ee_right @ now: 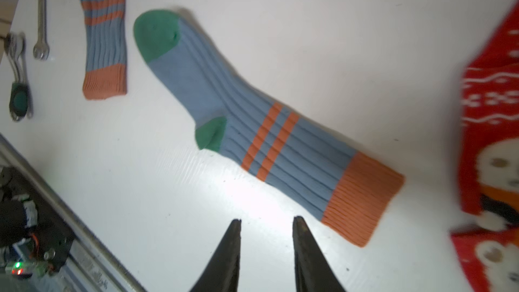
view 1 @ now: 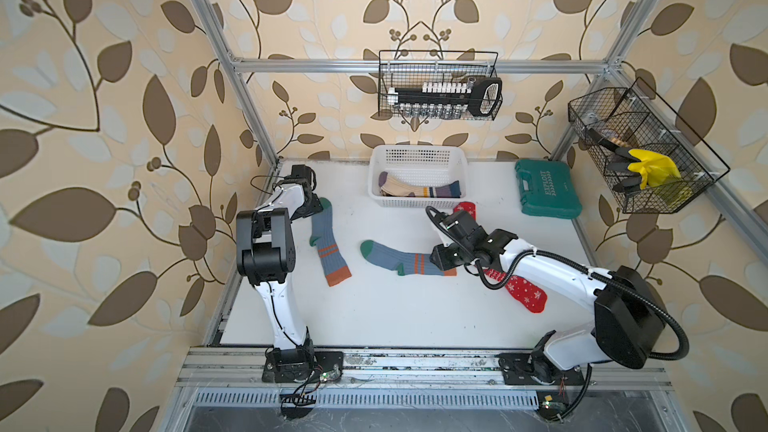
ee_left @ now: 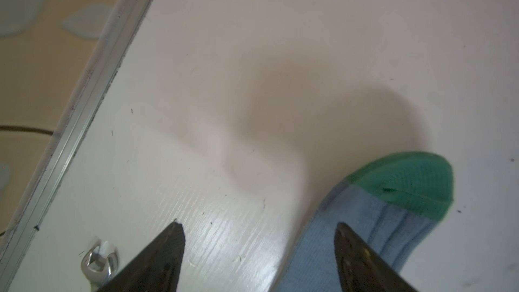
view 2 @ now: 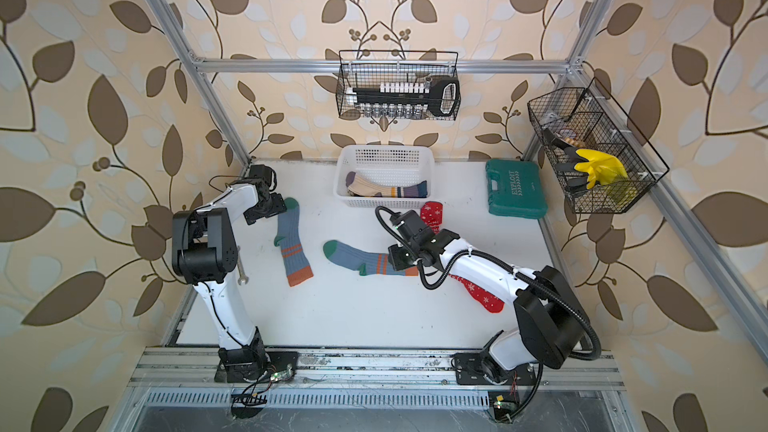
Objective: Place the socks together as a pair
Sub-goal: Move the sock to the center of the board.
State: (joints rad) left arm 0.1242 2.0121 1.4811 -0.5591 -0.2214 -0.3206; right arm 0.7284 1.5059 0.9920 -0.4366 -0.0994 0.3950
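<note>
White tabletop (view 1: pixel 395 317): left blue-grey green-toed sock (view 1: pixel 326 238) lies apart from its twin (view 1: pixel 399 259) (cream striped socks (view 1: pixel 415 189) basketed); my left gripper (ee_left: pixel 258 226) gapes, right gripper (ee_right: pixel 266 220) narrow.

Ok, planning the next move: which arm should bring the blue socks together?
Probably left: left pincer, open, straddles one blue sock's edge; right pincer hangs over table beside the other sock.
</note>
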